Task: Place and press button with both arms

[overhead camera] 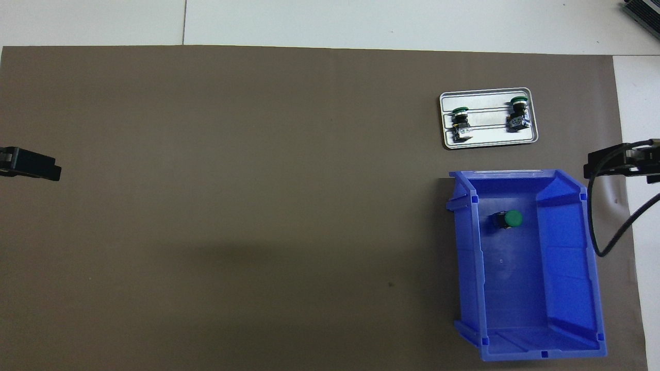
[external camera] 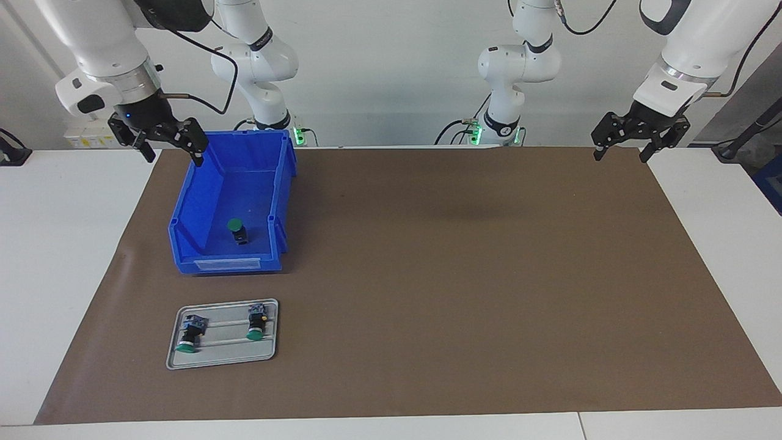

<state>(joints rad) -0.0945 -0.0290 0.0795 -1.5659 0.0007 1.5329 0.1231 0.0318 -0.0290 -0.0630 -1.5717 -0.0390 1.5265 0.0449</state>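
The button with its green cap lies inside a blue bin, in the part farther from the robots; it also shows in the overhead view. My right gripper hangs open and empty in the air by the bin's outer corner, apart from the button; its tip shows in the overhead view. My left gripper waits open and empty over the mat's edge at the left arm's end of the table, and its tip shows in the overhead view.
A small grey tray lies farther from the robots than the bin and holds two other green-capped buttons on their sides. A brown mat covers the table.
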